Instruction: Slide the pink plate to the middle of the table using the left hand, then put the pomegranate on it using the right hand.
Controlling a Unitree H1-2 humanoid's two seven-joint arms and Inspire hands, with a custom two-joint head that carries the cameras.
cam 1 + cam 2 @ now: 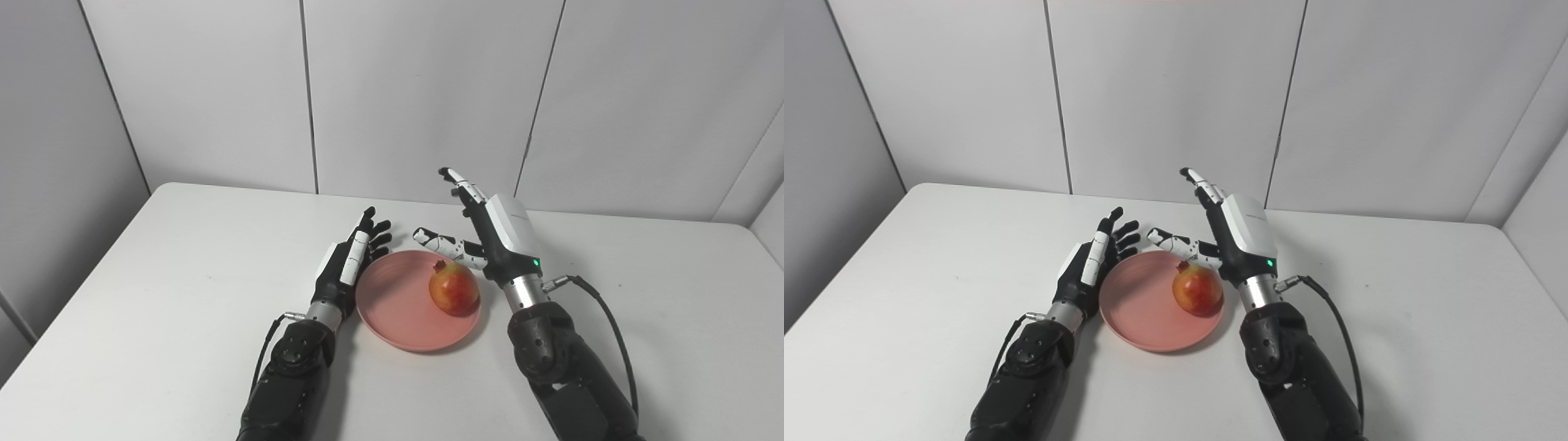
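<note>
- 2 hands flank the pink plate (pixel 404 306); the left hand (pixel 349 263) is held upright beside its left rim, fingers spread and holding nothing, likely where the slide ended
- the pomegranate (pixel 454 289) sits on the plate's right side, just left of the right hand (pixel 496 236); that hand is raised, fingers apart and empty, apparently just let go
- bare table (pixel 153 294) lies outward of both hands, giving room to withdraw
</note>
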